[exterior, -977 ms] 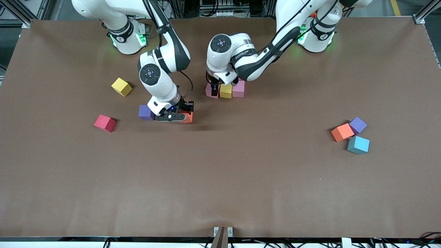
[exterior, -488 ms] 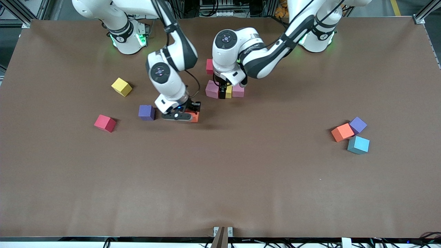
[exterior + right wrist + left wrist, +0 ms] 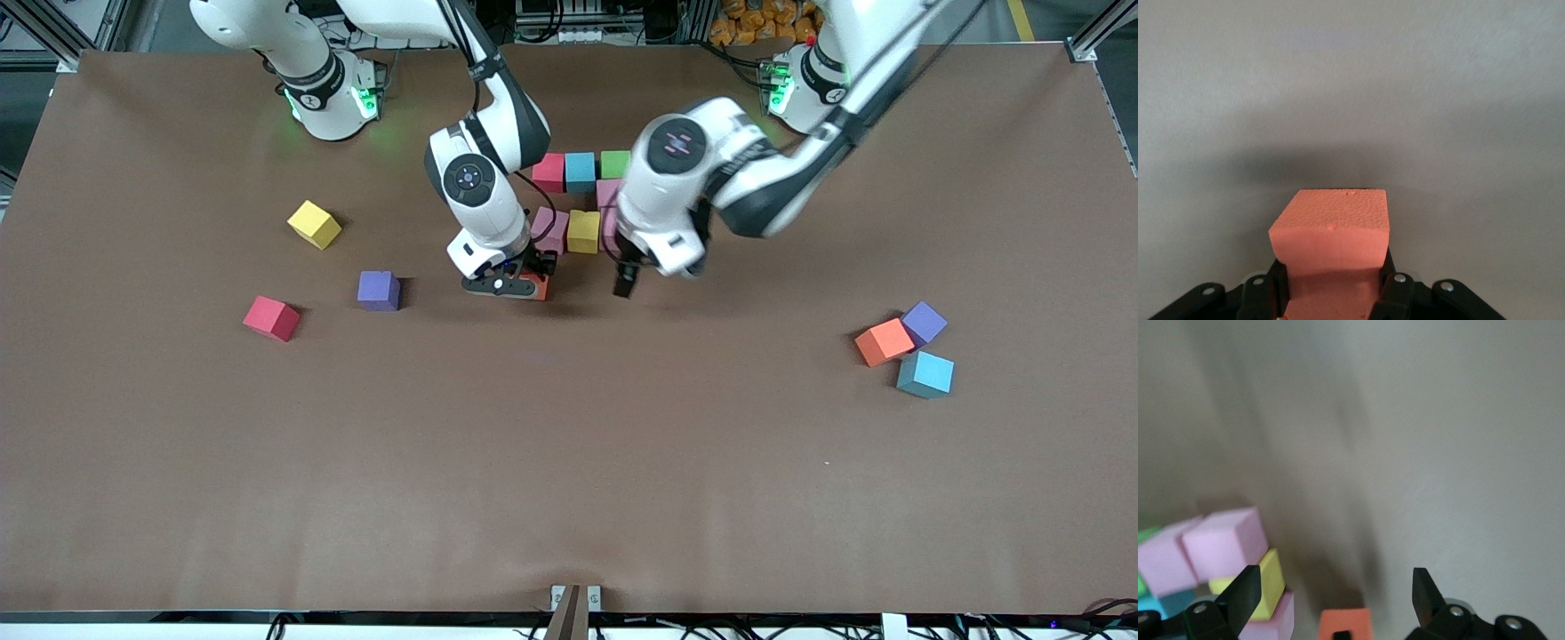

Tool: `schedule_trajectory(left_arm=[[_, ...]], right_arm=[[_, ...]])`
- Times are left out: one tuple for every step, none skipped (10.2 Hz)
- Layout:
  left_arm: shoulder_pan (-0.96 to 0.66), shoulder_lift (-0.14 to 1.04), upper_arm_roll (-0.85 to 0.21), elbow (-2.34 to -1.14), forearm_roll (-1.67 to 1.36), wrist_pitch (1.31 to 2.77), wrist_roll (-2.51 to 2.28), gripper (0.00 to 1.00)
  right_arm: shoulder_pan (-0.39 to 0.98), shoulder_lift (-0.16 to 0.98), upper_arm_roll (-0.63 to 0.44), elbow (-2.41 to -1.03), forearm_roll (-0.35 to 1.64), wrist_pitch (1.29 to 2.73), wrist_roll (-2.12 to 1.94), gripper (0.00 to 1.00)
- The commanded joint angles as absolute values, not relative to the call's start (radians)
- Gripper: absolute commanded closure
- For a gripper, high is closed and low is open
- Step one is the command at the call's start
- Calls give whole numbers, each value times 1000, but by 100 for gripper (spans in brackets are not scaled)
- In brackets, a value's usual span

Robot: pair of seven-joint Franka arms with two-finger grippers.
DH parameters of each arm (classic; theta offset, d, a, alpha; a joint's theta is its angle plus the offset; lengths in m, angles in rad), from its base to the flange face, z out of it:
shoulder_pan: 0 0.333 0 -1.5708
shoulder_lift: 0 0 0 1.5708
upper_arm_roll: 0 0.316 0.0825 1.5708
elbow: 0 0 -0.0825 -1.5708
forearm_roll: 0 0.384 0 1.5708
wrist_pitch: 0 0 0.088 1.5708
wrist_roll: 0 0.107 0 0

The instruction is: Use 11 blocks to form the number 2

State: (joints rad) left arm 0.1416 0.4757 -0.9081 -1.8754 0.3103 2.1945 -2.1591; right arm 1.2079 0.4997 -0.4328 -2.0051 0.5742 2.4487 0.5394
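Scattered loose at the right arm's end of the counter [image 3: 178,462]: one yellow block [image 3: 313,224], one red block [image 3: 271,318] and one purple block [image 3: 379,290], each well apart from the others.

Toward the middle, right claw [image 3: 523,286] clamped shut on an orange block [image 3: 536,286], low over the counter just beside the pink end block [image 3: 549,229] of the unfinished number 2 [image 3: 582,200].

Seven blocks set so far. Top row: red [image 3: 548,172], light blue [image 3: 580,171], green [image 3: 614,164], touching. Second row: a single pink [image 3: 608,191] under the green. Third row: pink, yellow [image 3: 583,231] and another pink [image 3: 610,229], that last one partly hidden by the left arm.

Left claw [image 3: 625,283] spread wide and holding nothing, over bare counter beside the number.

Clustered at the left arm's end: a second orange [image 3: 884,342], a second purple [image 3: 924,322] and a second light blue [image 3: 925,373], close together.

Judged about two thirds done: carried orange apparently meant for the fourth row, then three more needed for the bottom row.

Counted in all, fourteen blocks: three pink, two each of red, light blue, yellow, orange and purple, one green.
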Motion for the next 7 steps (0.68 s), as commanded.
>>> schedule_trajectory(left_arm=[[225, 472, -934, -1867, 310, 2155, -1948, 0], [251, 471, -934, -1865, 311, 2148, -1848, 0], [274, 479, -931, -1835, 311, 2135, -1753, 0], [291, 483, -928, -1819, 321, 2103, -1659, 0], [328, 482, -927, -1806, 322, 2074, -1549, 0], [383, 479, -927, -1798, 324, 2033, -1410, 0], [424, 473, -927, -1796, 324, 2011, -1255, 0]], right_arm=[[1239, 522, -436, -1985, 641, 2450, 551, 100], [1249, 522, -434, -1986, 650, 2439, 548, 100], [1250, 522, -431, -1991, 650, 2438, 542, 100], [1250, 522, -422, -1994, 650, 2437, 545, 100], [1249, 522, -411, -2000, 650, 2439, 545, 100], [1249, 522, -410, -2003, 649, 2444, 543, 100], [1255, 523, -410, -2014, 649, 2453, 543, 100]])
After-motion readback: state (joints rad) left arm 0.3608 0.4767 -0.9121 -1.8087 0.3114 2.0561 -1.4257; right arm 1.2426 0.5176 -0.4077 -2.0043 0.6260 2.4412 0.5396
